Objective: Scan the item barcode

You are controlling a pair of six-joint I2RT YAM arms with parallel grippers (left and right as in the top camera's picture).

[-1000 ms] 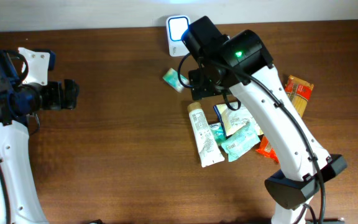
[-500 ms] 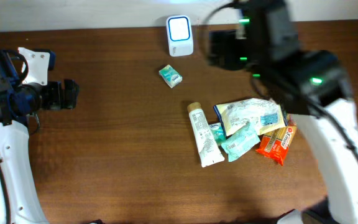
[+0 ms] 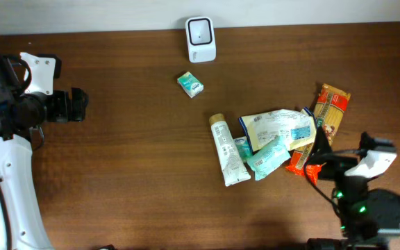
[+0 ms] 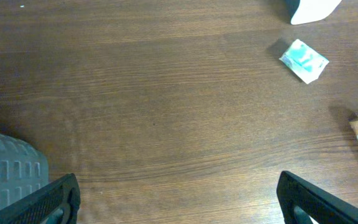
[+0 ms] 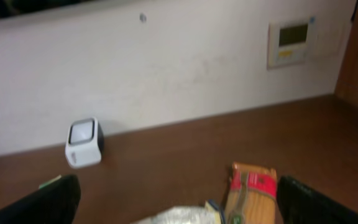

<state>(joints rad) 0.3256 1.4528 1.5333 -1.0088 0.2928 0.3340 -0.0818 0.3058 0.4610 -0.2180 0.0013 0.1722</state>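
Brown wood-grain table fills the overhead view; a white scanner with a dark square window stands at the top centre against the pale wall; no writing on it can be made out; just below and slightly left of it, apart from everything else, lies a small teal packet, flat on the wood, its print too small to read

Right of centre sits a loose heap; a cream tube with a tan cap lies lengthwise at the heap's left side; beside it a white pouch carries a blue corner and a block of fine printed text, illegible at this size; a teal pouch lies partly under the white one and touches the tube; an orange wrapper shows at the heap's lower right; a yellow pasta packet with a red label lies tilted at the right, its lettering unreadable

At the left edge the left gripper hangs above bare wood with its jaws spread wide, holding nothing; the right gripper is raised at the lower right of the overhead view, its dark fingers wide apart and empty, facing the scanner and the wall; a pale wall panel with a small display sits at the upper right of the right wrist view, its text blurred
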